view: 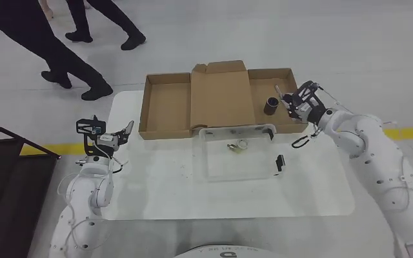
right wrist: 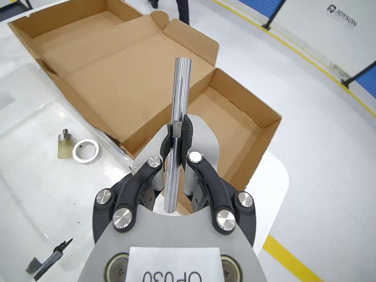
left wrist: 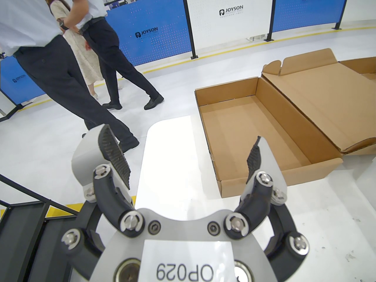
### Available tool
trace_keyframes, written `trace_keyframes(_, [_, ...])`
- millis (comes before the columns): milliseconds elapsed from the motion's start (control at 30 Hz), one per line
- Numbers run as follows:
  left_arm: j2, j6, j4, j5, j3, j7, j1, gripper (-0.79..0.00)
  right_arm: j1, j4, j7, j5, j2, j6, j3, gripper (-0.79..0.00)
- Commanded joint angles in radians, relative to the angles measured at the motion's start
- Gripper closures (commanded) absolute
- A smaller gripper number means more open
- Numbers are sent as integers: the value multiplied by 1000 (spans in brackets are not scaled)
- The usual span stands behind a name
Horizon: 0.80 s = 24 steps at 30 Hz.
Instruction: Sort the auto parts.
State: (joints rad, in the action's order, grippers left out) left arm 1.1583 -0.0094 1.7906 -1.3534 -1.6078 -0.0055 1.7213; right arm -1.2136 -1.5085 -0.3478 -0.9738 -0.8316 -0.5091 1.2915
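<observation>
My right gripper (right wrist: 177, 127) is shut on a shiny metal rod (right wrist: 182, 83) and holds it over the right compartment (right wrist: 235, 112) of the open cardboard box (view: 219, 97). A dark cylinder (view: 271, 105) lies in that compartment, just beside the right gripper (view: 297, 103). A metal ring (right wrist: 86, 151) and a small yellowish cylinder (right wrist: 64, 145) lie in the clear plastic tray (view: 219, 169). A black clip (right wrist: 48, 261) rests near the tray's right edge. My left gripper (left wrist: 182, 136) hangs open and empty at the table's left edge, short of the box's bare left compartment (left wrist: 249, 136).
The box's folded lid (view: 222, 97) covers its middle section between the two compartments. The box stands along the far edge of the white table (view: 161, 193). A black metal rack (left wrist: 26, 218) stands off the table's left side. People walk on the floor behind.
</observation>
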Motion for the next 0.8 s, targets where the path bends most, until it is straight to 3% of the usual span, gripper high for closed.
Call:
trace_keyframes(0, [0,0,0,0,0,0,0,-785,44,35,-64,43,-12,53,-34,0])
trace_keyframes(267, [0,0,0,0,0,0,0,-785,260,214,-296,156,-90,445,-205,0])
trace_keyframes(467, [0,0,0,0,0,0,0,-785,374,319,-434,131,-137,525,-320,-3])
trace_keyframes(667, [0,0,0,0,0,0,0,-785,423,392,-455,120,-171,554,-379,-379])
trace_keyframes(700, [0,0,0,0,0,0,0,-785,426,399,-454,123,-174,549,-381,-573])
trace_keyframes(767, [0,0,0,0,0,0,0,-785,428,406,-446,134,-176,521,-379,-714])
